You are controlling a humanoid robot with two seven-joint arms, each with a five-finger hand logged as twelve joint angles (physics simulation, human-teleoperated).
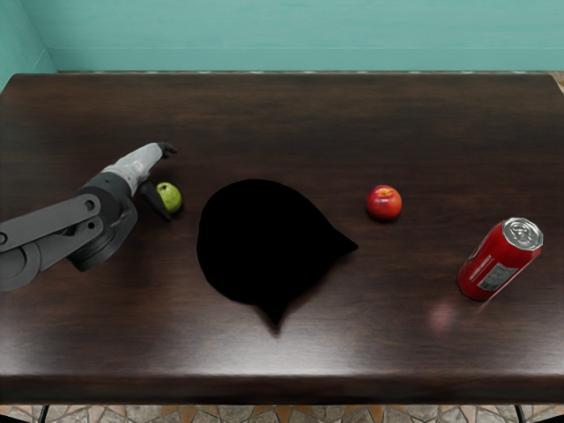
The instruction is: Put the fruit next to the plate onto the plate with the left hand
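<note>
A small green fruit lies on the dark table just left of the black plate. A red apple sits to the plate's right, a little apart from it. My left hand comes in from the left edge and is right at the green fruit. Its dark fingers are spread, one above the fruit and one touching its lower left side. They are not closed around the fruit. The right arm does not show.
A red soda can stands upright at the right of the table. The wooden table runs back to a teal wall; its front edge is near the bottom of the view.
</note>
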